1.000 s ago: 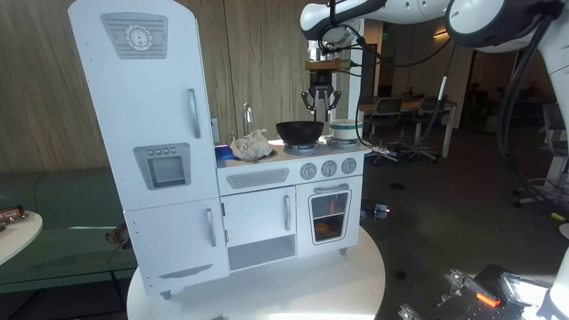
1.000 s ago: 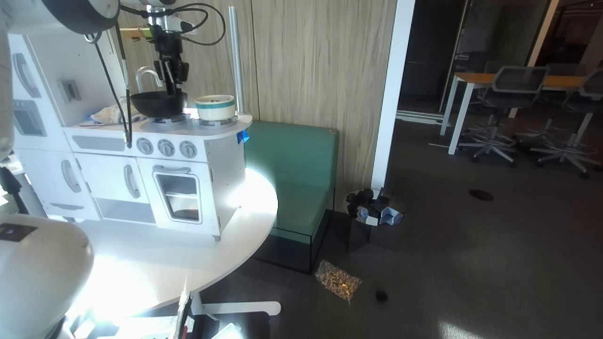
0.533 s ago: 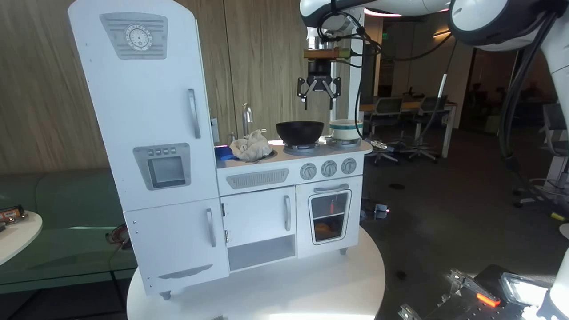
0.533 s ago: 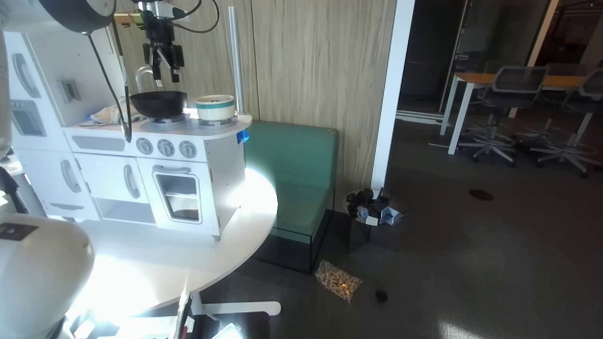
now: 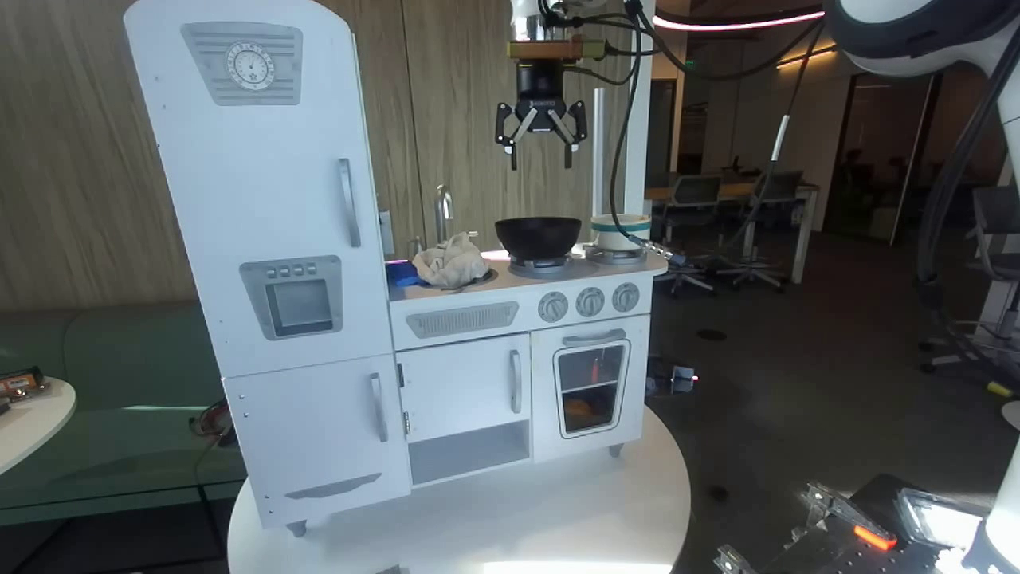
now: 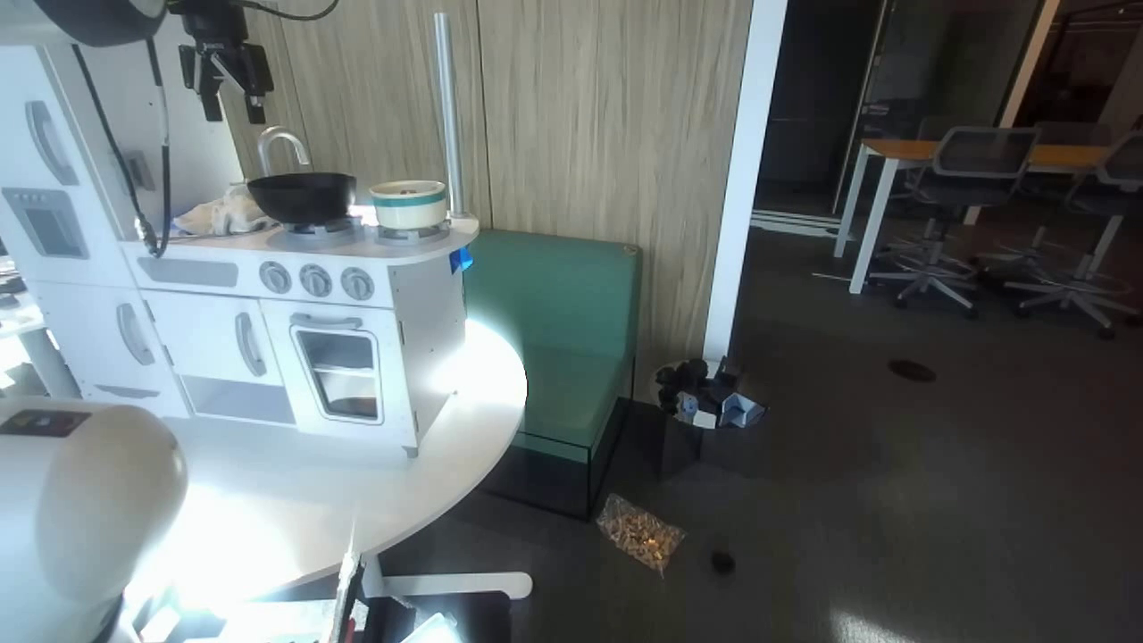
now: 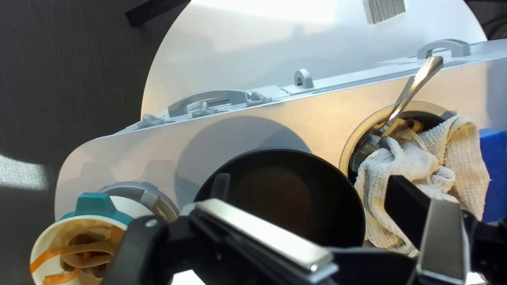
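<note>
While suspended above the worktop (image 7: 332,122), spread wide and grasping nothing: hand (image 5: 540,163). Below, on a burner (image 5: 540,270): black pan (image 5: 538,239), presumably stiff, smooth, fairly light; best gripped across one rim wall. Farther off: crumpled cloth (image 5: 451,265), probably soft, limp, easily pinched.

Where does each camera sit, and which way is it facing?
In an exterior view: in front of the kitchen, facing it; arm, gripper show.
In an exterior view: diagonally off the oven end, facing kitchen and bench; arm, gripper show.
Wrist view: on the arm, looking down at the pan; fingers show.
Both exterior views share kitchen, pan.
</note>
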Motion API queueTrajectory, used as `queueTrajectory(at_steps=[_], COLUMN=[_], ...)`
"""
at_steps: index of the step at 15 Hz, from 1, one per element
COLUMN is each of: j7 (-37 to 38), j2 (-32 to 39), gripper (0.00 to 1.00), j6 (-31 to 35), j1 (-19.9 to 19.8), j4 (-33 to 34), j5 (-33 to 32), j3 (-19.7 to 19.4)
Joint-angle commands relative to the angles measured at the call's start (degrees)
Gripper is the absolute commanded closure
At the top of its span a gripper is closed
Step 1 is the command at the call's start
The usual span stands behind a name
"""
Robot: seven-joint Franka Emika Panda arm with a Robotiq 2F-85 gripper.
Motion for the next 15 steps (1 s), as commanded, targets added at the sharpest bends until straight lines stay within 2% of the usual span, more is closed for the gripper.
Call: queueTrajectory(at_steps=[1, 5, 10, 12, 15], j7=[0.1, 0.1, -2.8, -4.6, -3.0], j2=[-0.2, -0.2, -1.3, -1.8, -2.5], gripper=[0.0, 0.0, 0.0, 0.0, 0.0], j6=[-0.1, -0.4, 11.6, 15.4, 17.2], j1=[0.2, -0.1, -0.5, -1.0, -0.5], j4=[0.0, 0.0, -10.1, -14.8, -19.1], j5=[-0.1, -0.2, 7.9, 14.1, 19.5], j3=[0.0, -0.1, 2.1, 3.7, 4.7])
